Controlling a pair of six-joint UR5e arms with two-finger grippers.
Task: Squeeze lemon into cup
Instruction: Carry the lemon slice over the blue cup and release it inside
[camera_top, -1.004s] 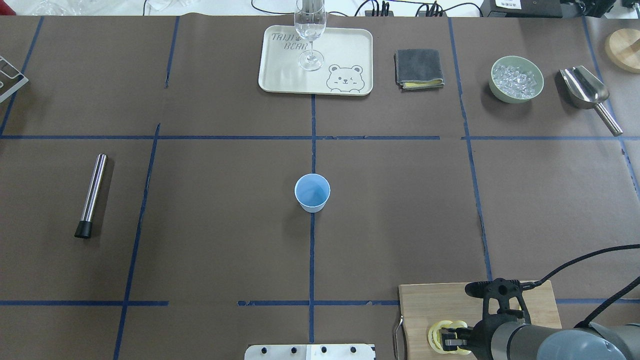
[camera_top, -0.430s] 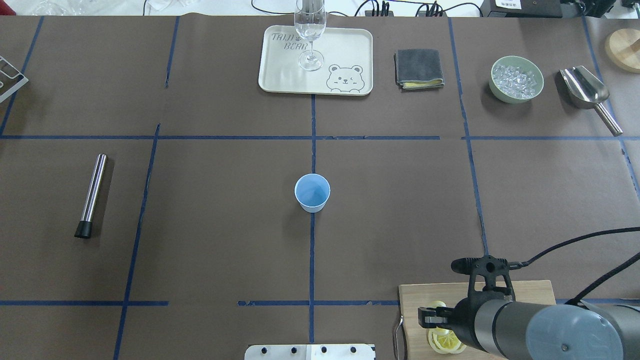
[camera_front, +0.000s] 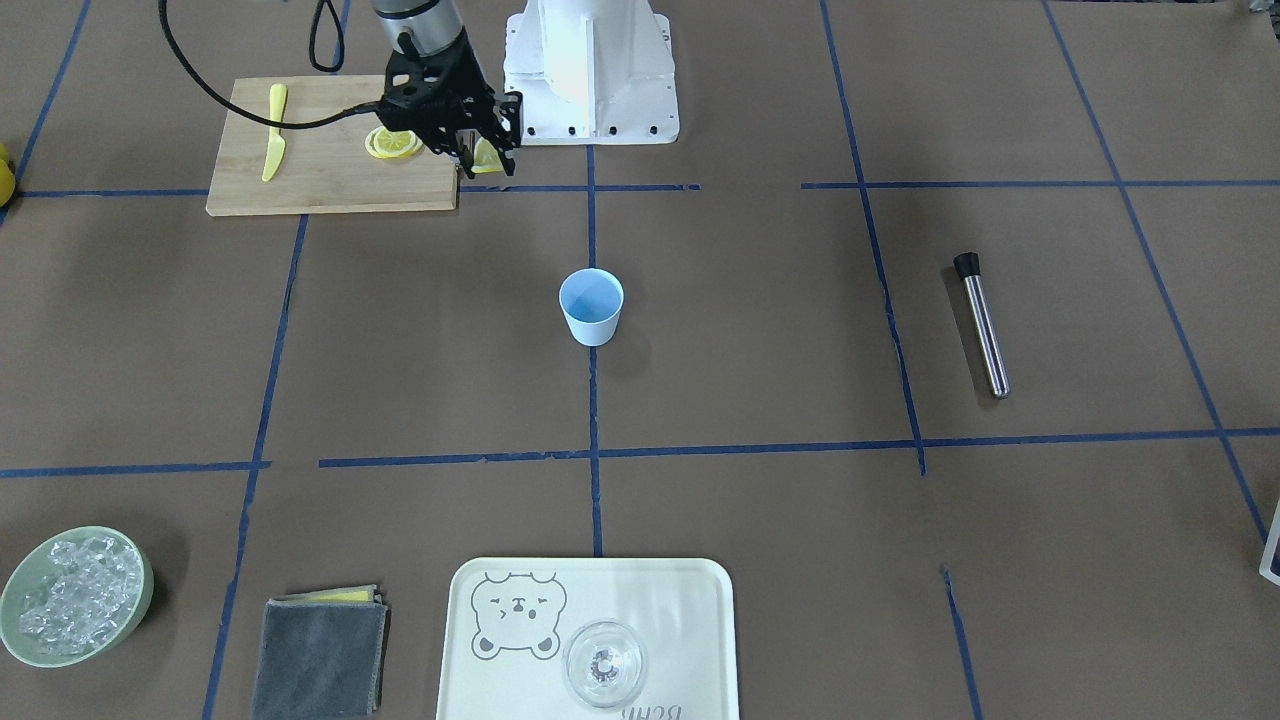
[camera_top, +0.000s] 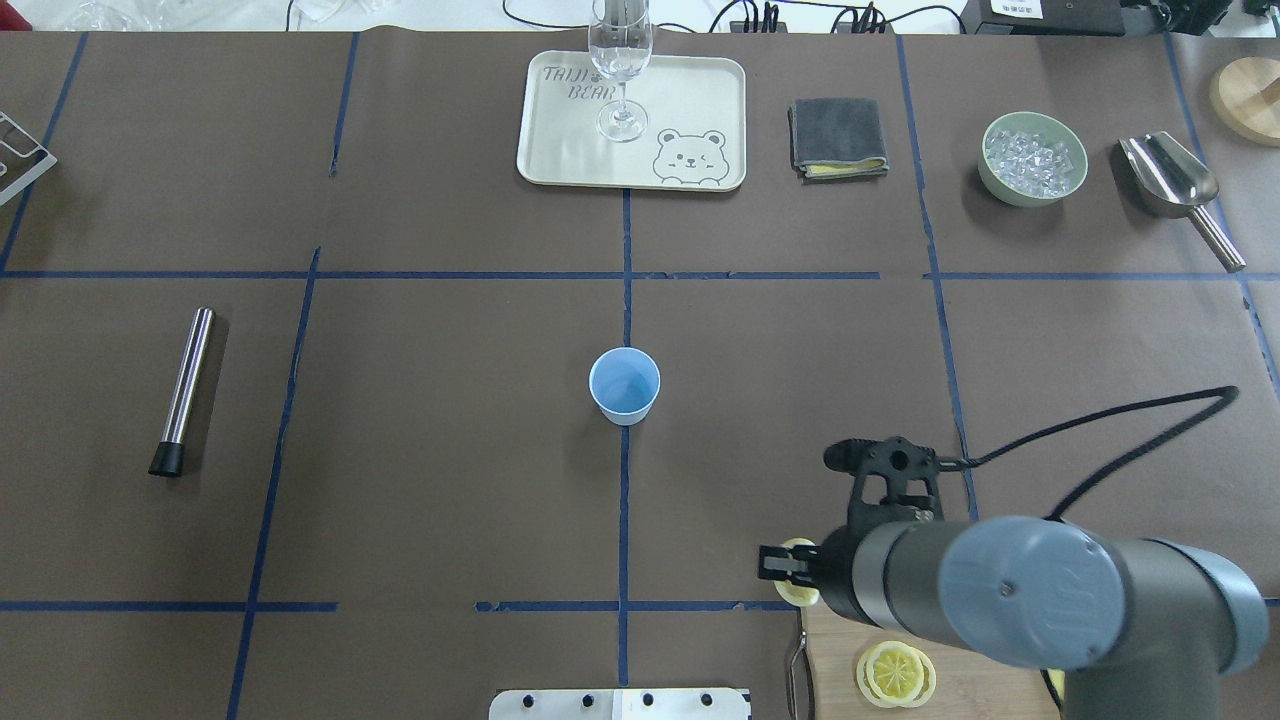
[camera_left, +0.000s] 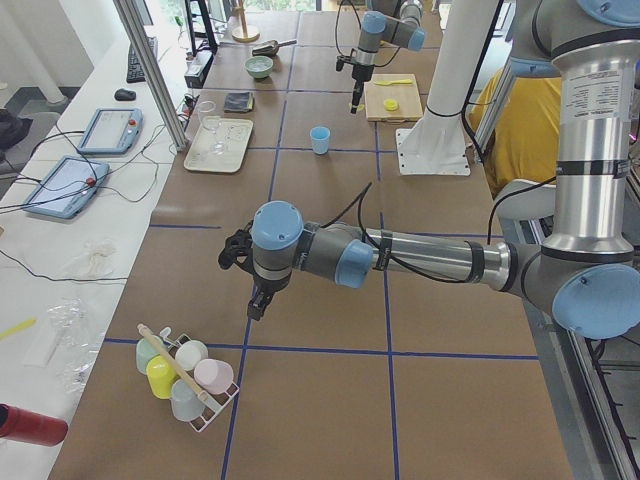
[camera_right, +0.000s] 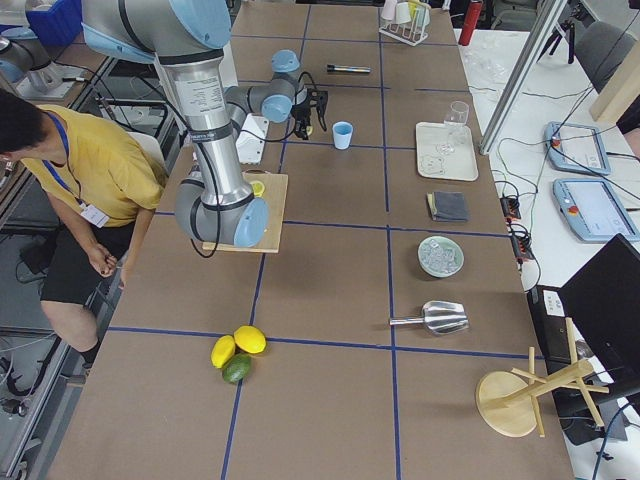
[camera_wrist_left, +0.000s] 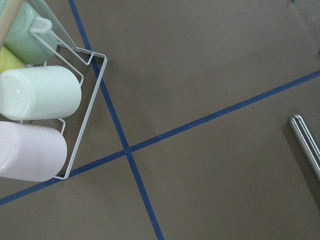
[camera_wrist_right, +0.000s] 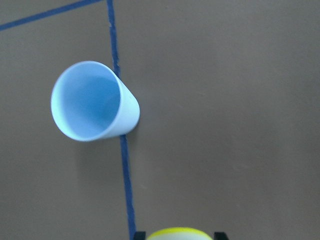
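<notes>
One camera looks forward and down from behind the robot; another faces it from the far edge, steeply down. Both share the cup (camera_top: 624, 385) at mid-bench. One watches from each end. The right wrist camera hovers close over the cup, the left over the wire rack (camera_wrist_left: 93, 95) near the left end.

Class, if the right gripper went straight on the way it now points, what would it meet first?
Probably the brown table, short of the cup: the right gripper, shut on the lemon, points mostly downward. Tilt is uncertain.
</notes>
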